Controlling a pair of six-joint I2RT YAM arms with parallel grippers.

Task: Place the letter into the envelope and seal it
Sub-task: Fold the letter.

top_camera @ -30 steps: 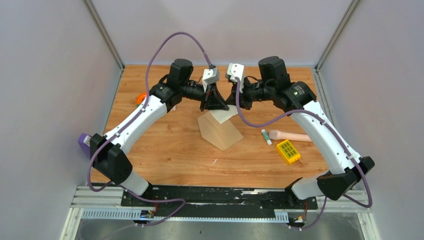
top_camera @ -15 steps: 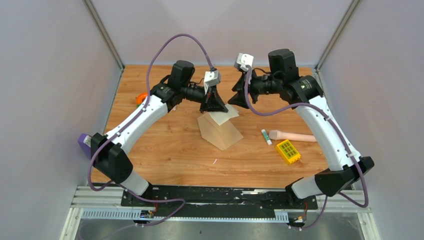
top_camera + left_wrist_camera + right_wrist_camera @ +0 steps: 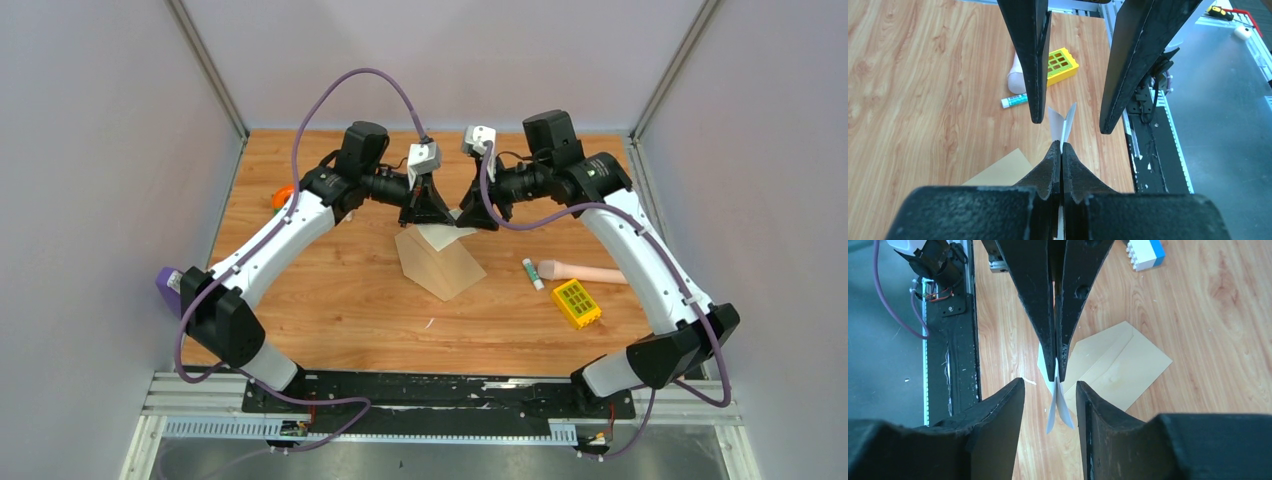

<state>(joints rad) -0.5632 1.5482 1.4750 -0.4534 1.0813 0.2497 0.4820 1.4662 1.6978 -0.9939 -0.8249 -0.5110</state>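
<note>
The letter (image 3: 1063, 126), a pale folded sheet, hangs over the table with my left gripper (image 3: 1062, 146) shut on its edge. In the top view, the letter (image 3: 450, 237) dips toward the tan envelope (image 3: 440, 266), which lies flat on the wood below. My right gripper (image 3: 1050, 383) is open. Its two fingers (image 3: 1031, 60) straddle the letter's free end (image 3: 1056, 410) with a gap on each side. Both grippers meet tip to tip at the table's middle back, left (image 3: 445, 214) and right (image 3: 468, 220). The envelope (image 3: 1120, 365) lies beneath them.
To the right of the envelope lie a small glue stick (image 3: 532, 273), a beige roller (image 3: 586, 271) and a yellow brick (image 3: 576, 304). An orange object (image 3: 281, 196) sits at the far left. A blue and white brick (image 3: 1146, 252) lies further back.
My right gripper let go of the letter, opened, drew back up and right, then came back around the letter's end. The left gripper closed fully on the letter.
</note>
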